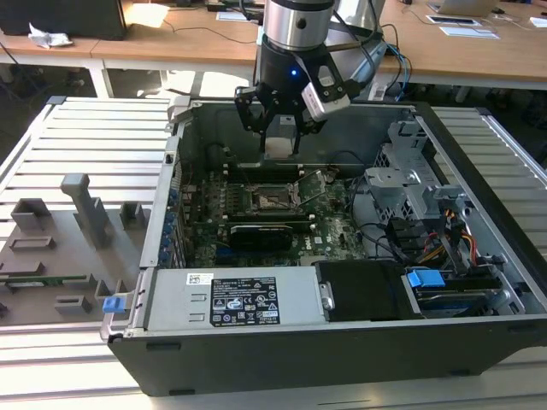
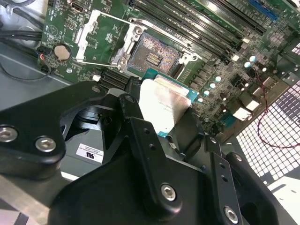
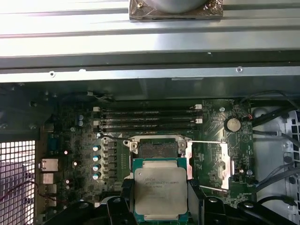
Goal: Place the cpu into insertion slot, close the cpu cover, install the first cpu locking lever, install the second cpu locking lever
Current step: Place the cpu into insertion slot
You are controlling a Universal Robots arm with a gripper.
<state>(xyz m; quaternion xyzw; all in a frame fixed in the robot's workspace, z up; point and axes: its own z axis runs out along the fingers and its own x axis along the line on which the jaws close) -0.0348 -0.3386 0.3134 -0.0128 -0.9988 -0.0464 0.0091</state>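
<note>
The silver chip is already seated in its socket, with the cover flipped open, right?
Not seated: the pincer holds the chip above the board, and the socket is bare, as the second wrist view shows. The cover is indeed flipped open.

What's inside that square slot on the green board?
Only its dark bed of contacts shows inside the insertion slot; no chip sits there. The cpu, held in the gripper, hides part of it.

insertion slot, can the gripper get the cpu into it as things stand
Probably yes: the gripper holds the cpu above the insertion slot, the cpu cover is swung open, and the slot's centre looks bare.
</note>
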